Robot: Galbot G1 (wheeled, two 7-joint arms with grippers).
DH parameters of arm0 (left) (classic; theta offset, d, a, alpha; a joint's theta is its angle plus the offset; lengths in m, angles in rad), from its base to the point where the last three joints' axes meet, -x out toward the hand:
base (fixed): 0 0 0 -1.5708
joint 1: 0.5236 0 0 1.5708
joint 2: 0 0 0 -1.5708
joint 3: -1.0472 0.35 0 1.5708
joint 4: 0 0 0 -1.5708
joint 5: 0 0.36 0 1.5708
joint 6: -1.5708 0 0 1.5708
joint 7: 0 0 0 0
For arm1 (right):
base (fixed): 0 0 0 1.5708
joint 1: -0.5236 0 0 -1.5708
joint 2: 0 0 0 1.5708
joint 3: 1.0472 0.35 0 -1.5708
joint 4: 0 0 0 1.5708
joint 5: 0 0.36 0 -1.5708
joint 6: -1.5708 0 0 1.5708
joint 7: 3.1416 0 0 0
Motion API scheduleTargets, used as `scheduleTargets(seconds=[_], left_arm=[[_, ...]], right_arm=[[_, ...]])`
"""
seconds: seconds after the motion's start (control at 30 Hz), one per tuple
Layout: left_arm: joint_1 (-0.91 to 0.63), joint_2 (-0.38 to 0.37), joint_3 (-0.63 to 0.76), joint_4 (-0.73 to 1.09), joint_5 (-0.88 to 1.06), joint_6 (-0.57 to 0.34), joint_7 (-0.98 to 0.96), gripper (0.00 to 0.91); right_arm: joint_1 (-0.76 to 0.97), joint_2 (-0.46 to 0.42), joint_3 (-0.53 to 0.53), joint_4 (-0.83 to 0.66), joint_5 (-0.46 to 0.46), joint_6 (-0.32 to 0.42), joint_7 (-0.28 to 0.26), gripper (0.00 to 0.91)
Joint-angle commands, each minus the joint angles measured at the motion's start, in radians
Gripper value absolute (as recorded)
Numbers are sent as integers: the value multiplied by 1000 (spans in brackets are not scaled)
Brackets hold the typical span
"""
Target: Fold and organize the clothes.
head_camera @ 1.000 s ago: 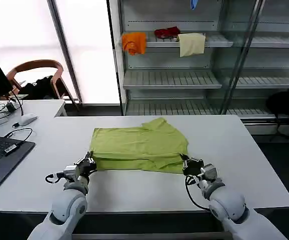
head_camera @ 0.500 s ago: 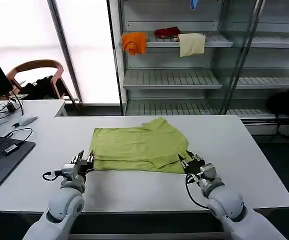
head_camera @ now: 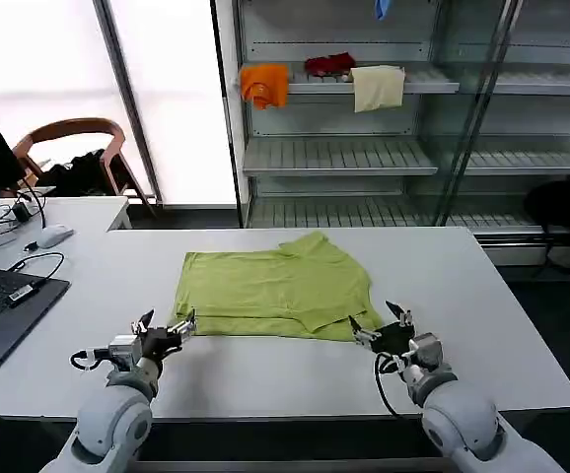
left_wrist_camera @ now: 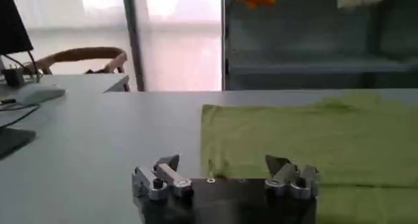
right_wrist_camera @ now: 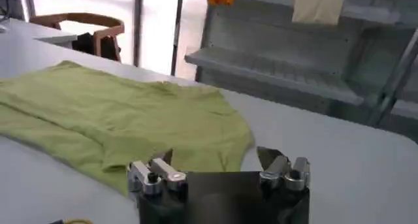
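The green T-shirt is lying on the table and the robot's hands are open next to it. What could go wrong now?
1. The T-shirt lies rumpled, one corner folded near the right gripper. A fold made now might come out crooked.
2. Both the left gripper and the right one are open at the near hem, holding nothing. The thin fabric may slip or bunch if they pinch too little.
3. If the two grippers lift unevenly, the shirt could twist.
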Motion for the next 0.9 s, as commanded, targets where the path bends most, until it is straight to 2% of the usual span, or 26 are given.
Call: scheduleTargets(seconds=[0.03,0.37,0.57,0.6,0.67,0.7,0.73,0.77,0.8,0.83,0.9], left_arm=[[64,3,-30,-27,-37,12,39,907],[33,1,-49,47,-71,-4,42,907],[22,-5,-49,76,-75,-14,50,907],[20,-5,-49,80,-75,-18,52,826],[13,-5,-48,88,-75,-23,55,725],[12,-5,-48,92,-75,-24,55,725],[8,-4,-48,97,-75,-25,56,635],[6,-4,-47,100,-74,-27,57,615],[5,-4,-47,103,-74,-28,60,544],[5,-3,-46,105,-74,-29,62,514],[4,-4,-45,109,-74,-30,65,484]], right_arm=[[-69,-5,30,32,50,-10,31,907],[-34,16,16,-33,42,20,2,907],[-25,26,0,-51,24,22,-3,816],[-25,27,-1,-52,24,22,-4,806],[-22,28,-5,-54,22,23,-7,776],[-22,28,-6,-54,21,23,-7,756],[-20,29,-8,-55,20,23,-9,715],[-20,30,-9,-56,19,23,-8,685],[-18,31,-10,-58,19,23,-9,605],[-17,32,-11,-61,19,24,-10,564],[-15,33,-13,-69,16,24,-13,544]])
